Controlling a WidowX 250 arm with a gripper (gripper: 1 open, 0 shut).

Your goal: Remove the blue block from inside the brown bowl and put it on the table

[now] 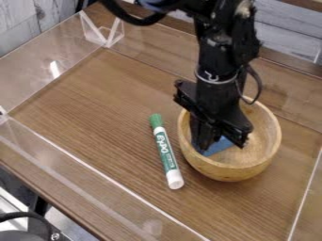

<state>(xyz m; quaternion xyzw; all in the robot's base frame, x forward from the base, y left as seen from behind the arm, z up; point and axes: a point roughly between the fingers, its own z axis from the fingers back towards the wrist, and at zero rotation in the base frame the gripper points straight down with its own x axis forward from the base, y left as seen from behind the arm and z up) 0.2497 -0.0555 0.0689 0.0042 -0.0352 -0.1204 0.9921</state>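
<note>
The brown bowl [251, 156] sits on the table [101, 104] at the right. Inside it lies the blue block [219, 147], only a small part of it showing beside the black fingers. My gripper [216, 139] points straight down into the bowl, and its fingers are closed together beside the blue block. The block rests low in the bowl, mostly hidden by the fingers.
A green-and-white marker [165, 150] lies on the table just left of the bowl. Low clear acrylic walls [38, 141] edge the tabletop. A clear angled stand [104, 34] sits at the back left.
</note>
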